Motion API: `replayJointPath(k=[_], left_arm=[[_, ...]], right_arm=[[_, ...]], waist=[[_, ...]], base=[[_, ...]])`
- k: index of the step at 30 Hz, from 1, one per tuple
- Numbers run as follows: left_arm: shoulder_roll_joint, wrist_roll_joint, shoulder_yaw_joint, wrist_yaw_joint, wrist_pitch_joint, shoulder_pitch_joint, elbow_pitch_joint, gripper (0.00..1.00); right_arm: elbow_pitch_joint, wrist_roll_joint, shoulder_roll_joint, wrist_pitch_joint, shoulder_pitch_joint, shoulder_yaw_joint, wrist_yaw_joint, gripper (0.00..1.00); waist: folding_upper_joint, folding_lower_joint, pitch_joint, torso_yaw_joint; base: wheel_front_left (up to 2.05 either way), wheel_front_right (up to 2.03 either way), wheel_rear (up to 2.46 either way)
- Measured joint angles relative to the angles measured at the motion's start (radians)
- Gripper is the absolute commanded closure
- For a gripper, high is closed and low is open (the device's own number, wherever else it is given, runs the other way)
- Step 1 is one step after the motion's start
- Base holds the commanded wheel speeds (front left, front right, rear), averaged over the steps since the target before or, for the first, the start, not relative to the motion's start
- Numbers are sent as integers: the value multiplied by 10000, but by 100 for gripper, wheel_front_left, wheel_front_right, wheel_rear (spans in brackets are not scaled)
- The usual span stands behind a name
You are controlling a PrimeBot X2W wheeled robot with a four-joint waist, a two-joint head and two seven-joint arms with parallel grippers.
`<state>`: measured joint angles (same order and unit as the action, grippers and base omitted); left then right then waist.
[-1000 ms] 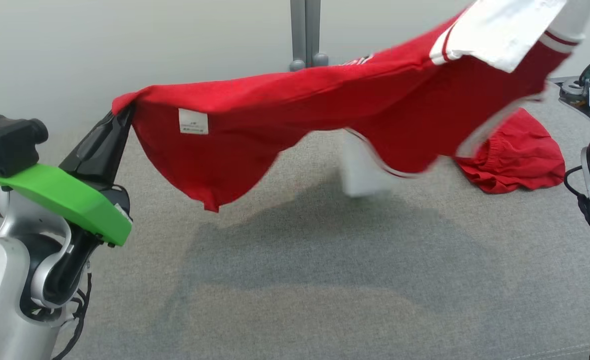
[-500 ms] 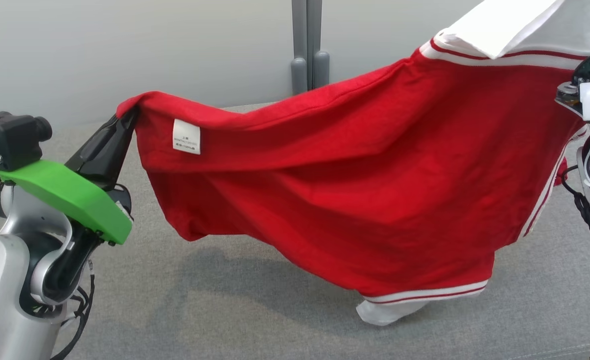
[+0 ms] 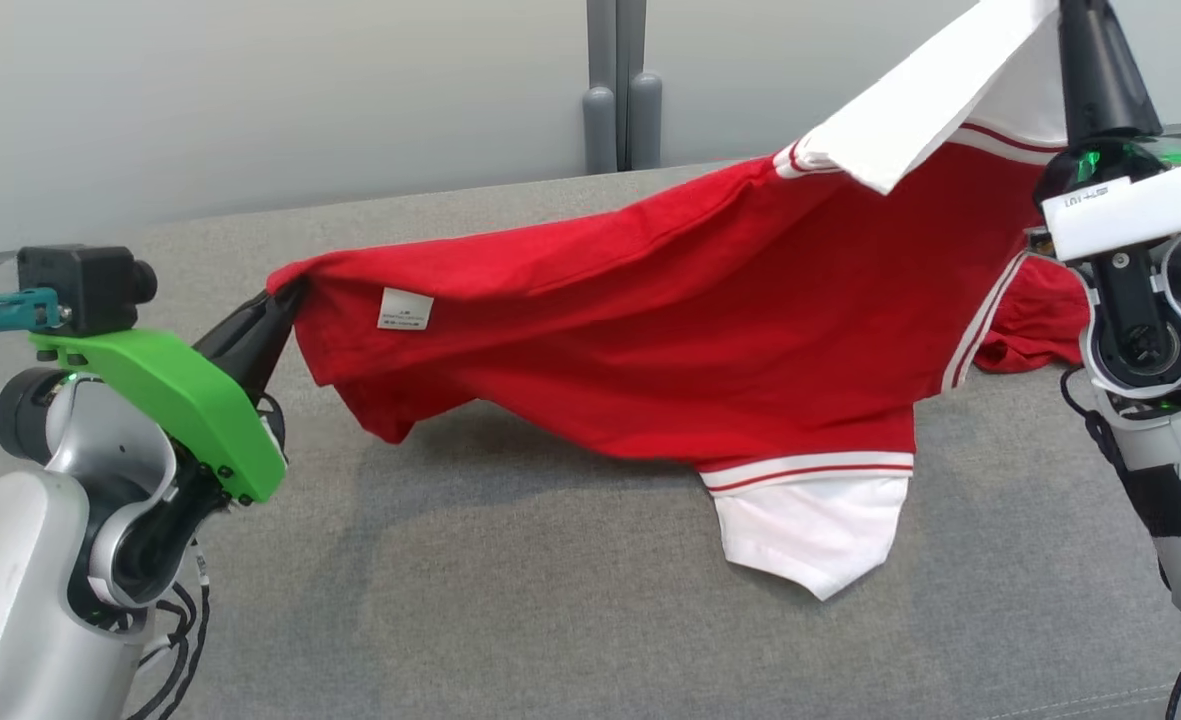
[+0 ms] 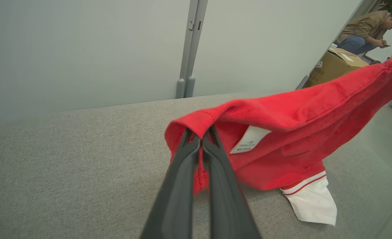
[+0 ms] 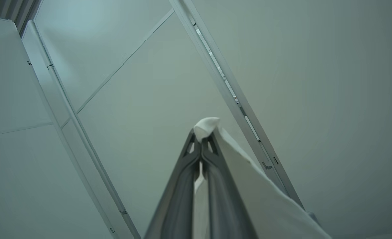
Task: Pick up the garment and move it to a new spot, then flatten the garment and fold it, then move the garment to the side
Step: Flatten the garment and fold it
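Across the middle, left gripper [image 3: 285, 300] and right gripper [image 5: 201, 137] each pinch an edge of the garment [image 3: 710, 330], holding it wide so it can lie flat.

Matt red cloth garment [image 3: 670, 330], coarse grey upholstery [image 3: 510, 610]

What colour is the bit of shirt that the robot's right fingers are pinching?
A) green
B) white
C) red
B: white cloth of the garment pokes out between the right fingers, which are shut on it.
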<state>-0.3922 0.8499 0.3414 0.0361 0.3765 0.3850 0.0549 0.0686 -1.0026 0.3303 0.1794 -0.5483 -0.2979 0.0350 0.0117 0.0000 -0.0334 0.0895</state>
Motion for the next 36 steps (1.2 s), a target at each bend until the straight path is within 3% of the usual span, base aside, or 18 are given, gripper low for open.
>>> replayJointPath(k=[9,16,23,28,35,36], left_arm=[[389,284,286,-276,-384,-1077,1478,100],[366,399,-125,-211,-706,-1394,2443,100],[746,606,52,98,-704,-1447,1051,100],[1478,493,915,96,-694,-1422,50,100],[1937,-82,1244,144,-888,-795,-1160,100],[1965,-174,1218,169,-1014,-595,-1298,96]], right_arm=[[-941,-188,125,8,707,-25,347,100],[-1964,-543,349,222,802,932,234,100],[-75,-293,412,-286,878,320,-382,100],[1020,134,178,-445,880,-184,-635,100],[1523,295,-263,-418,571,-479,-637,100],[1584,349,-278,-391,455,-499,-627,100]], waist=[[0,0,-301,-118],[0,0,-613,-169],[0,0,-1008,-332],[0,0,-1432,-446],[0,0,-2028,-605],[0,0,-2127,-625]], base=[[0,0,0],[0,0,0],[0,0,0],[0,0,0],[0,0,0],[0,0,0]])
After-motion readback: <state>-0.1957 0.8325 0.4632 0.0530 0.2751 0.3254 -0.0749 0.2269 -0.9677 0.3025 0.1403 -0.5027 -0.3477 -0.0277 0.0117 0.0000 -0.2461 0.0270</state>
